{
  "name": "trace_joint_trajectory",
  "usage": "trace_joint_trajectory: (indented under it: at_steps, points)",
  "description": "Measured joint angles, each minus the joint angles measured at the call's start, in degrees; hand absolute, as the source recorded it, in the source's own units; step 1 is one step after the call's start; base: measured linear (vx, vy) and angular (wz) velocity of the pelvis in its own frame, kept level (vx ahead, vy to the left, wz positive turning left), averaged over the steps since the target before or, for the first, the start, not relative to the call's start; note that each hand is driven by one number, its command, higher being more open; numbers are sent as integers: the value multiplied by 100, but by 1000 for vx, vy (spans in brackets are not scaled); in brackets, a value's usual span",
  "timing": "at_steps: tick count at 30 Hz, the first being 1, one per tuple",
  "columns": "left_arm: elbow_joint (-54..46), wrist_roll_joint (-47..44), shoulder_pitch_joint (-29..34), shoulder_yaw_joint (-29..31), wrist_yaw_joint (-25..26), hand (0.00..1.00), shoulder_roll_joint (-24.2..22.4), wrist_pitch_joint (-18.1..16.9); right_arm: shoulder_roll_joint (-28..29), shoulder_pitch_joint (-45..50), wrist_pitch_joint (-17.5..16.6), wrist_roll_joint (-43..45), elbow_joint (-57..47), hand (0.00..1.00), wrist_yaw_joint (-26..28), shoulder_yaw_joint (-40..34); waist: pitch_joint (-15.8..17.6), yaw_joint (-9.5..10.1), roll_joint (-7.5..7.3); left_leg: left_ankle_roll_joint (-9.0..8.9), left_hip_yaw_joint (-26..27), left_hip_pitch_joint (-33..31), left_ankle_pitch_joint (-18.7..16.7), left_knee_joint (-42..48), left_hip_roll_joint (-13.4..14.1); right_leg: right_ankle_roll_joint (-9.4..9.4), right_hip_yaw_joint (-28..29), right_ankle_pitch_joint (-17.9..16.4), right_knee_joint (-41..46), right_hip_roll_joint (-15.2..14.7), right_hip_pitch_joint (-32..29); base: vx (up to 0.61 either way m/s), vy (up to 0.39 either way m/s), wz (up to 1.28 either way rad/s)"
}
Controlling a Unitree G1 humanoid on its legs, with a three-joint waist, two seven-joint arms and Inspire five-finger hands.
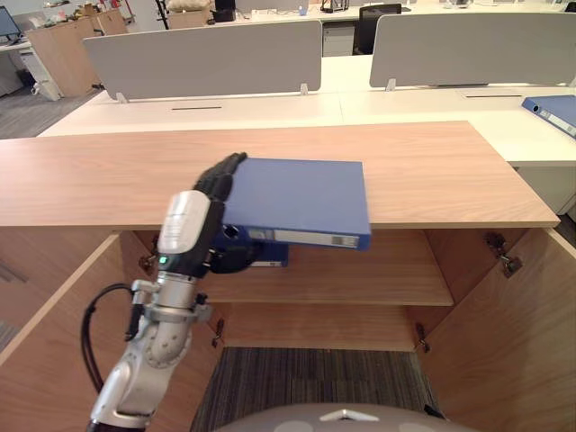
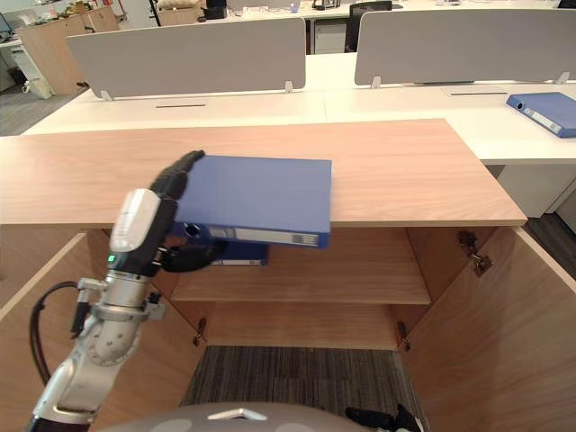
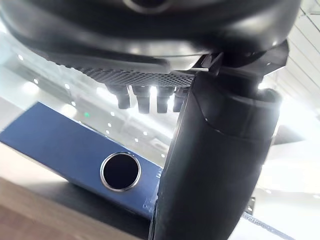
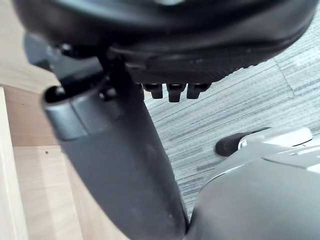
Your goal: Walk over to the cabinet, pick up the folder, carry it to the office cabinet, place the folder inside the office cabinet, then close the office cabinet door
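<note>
Left hand [image 1: 193,225]: closing on the left end of the flat blue ring-binder folder [image 1: 301,198], fingers laid over the cover, thumb tucked beneath by the spine's round hole. The folder lies level across the front edge of the low light-wood office cabinet [image 1: 432,171], its spine overhanging the open front. Both cabinet doors [image 1: 522,333] are swung wide; the inner wooden shelf [image 1: 378,270] is exposed. A further blue shape [image 1: 270,256] is seen under the folder, possibly another binder on that shelf. Right hand [image 4: 115,165]: hung over grey striped carpet [image 4: 235,110] before the cabinet, fingers seemingly relaxed, nothing held. A second blue folder [image 1: 551,110] is noted on the white desk behind the cabinet.
</note>
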Motion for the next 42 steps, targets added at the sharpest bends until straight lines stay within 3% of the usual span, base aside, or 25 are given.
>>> trace_joint_trajectory:
  at_steps: [5,10,16,23,34,42]
  points:
    - [0,-16,0,581,224,0,-112,230,79,114,0,108,-27,100,36,-181,-8,14,-39,-2,-7,-15,-1,-3,0,2,-6,-1,4,-2,-13,0,0,0]
    - [142,-168,-520,424,316,0,-9,256,131,203,5,108,-243,100,95,-163,-21,1,-96,-20,-18,-30,-4,-29,3,8,-27,-6,9,-1,-32,-1,-3,-1]
    - [356,187,-379,326,187,0,-171,353,201,304,-43,106,-456,100,74,-158,-18,-57,-121,-21,20,-27,-5,-38,21,6,18,-4,3,18,-87,3,-1,-3]
    - [640,628,-327,-396,258,0,-312,265,169,280,-49,101,-470,100,65,-92,-18,-124,-139,-21,34,56,-4,-124,-3,5,18,0,-26,14,-61,0,0,0]
    - [626,811,-331,-370,302,0,-371,162,54,234,-54,101,-492,100,44,224,-23,-178,-109,-12,47,95,3,-280,-54,47,4,121,-334,-9,43,0,0,0]
    - [30,451,-141,-302,242,0,-975,188,253,259,-87,107,-1723,100,-71,577,179,-187,-112,7,103,75,-24,-188,-49,50,173,154,-329,-17,13,-32,-15,-8]
